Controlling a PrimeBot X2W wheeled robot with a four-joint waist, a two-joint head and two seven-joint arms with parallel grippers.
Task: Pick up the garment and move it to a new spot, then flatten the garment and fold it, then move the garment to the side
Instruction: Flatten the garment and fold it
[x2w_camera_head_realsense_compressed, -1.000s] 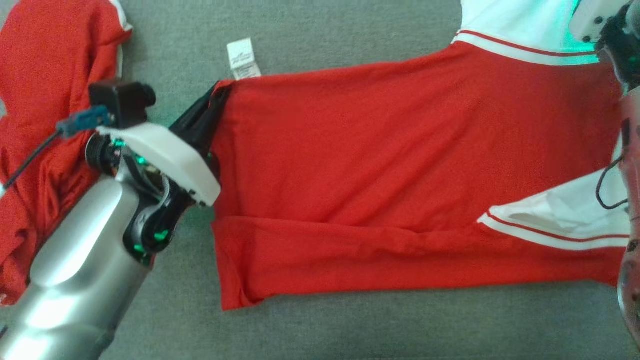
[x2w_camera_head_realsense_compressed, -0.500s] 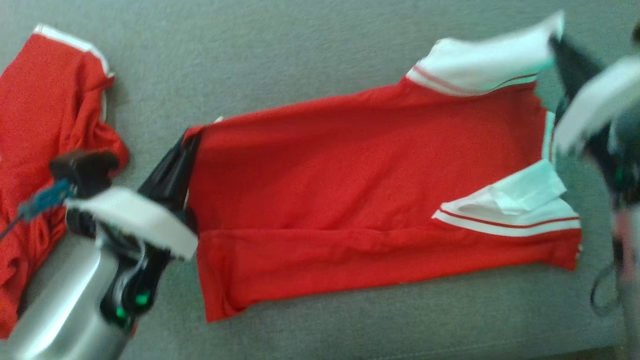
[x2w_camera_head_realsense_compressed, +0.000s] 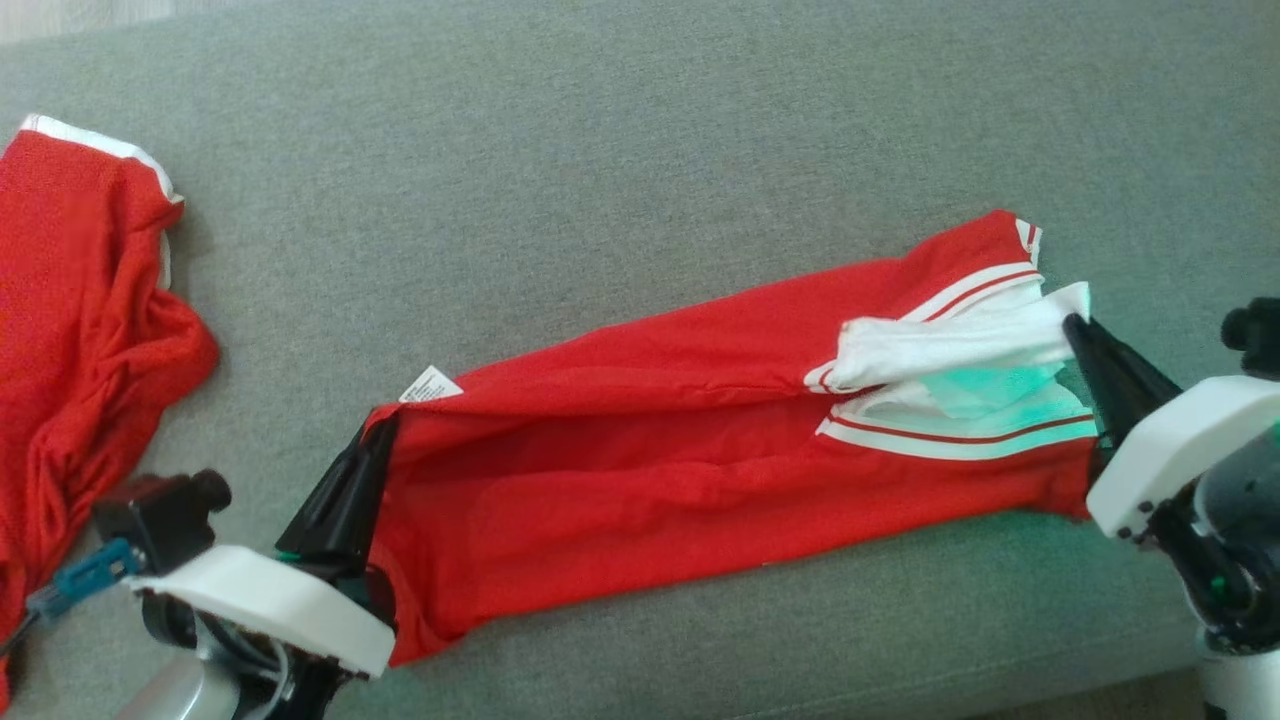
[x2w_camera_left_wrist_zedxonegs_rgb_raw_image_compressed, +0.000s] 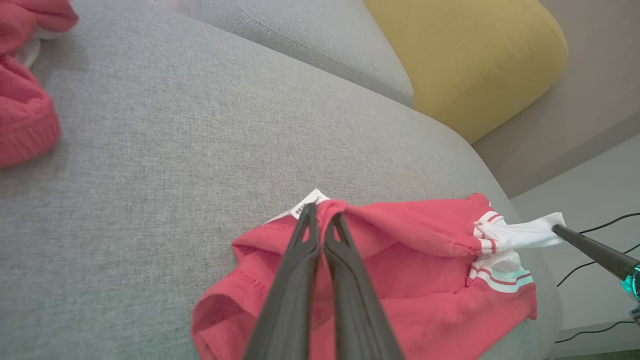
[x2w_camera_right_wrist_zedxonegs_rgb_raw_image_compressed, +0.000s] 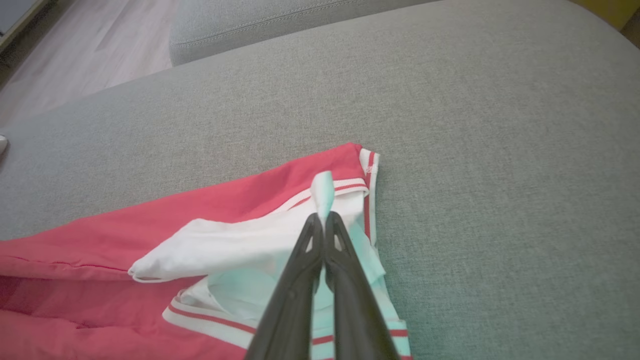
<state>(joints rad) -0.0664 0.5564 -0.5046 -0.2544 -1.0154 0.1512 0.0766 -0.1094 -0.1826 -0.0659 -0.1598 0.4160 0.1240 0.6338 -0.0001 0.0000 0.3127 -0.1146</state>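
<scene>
The red garment (x2w_camera_head_realsense_compressed: 640, 480) with white striped trim lies folded lengthwise across the grey sofa seat (x2w_camera_head_realsense_compressed: 600, 200). Its white care label (x2w_camera_head_realsense_compressed: 430, 385) pokes out at the left corner. My left gripper (x2w_camera_head_realsense_compressed: 385, 435) is shut on the garment's left red corner, the same pinch seen in the left wrist view (x2w_camera_left_wrist_zedxonegs_rgb_raw_image_compressed: 322, 215). My right gripper (x2w_camera_head_realsense_compressed: 1072, 325) is shut on the white trim at the right end (x2w_camera_right_wrist_zedxonegs_rgb_raw_image_compressed: 322, 212), holding that edge slightly raised over the lower layer. The doubled-over fabric (x2w_camera_left_wrist_zedxonegs_rgb_raw_image_compressed: 380, 280) hangs loosely between both grips.
A second red garment (x2w_camera_head_realsense_compressed: 80, 350) lies bunched at the left of the seat. A yellow cushion (x2w_camera_left_wrist_zedxonegs_rgb_raw_image_compressed: 465, 55) stands at the sofa's end. The seat's front edge runs near the bottom right (x2w_camera_head_realsense_compressed: 1100, 690). Black cables (x2w_camera_left_wrist_zedxonegs_rgb_raw_image_compressed: 600, 235) lie on the floor.
Both grippers have carried the far edge of the garment toward the near edge, folding it in half lengthwise. The head camera has also shifted, so the whole scene sits lower and farther.
</scene>
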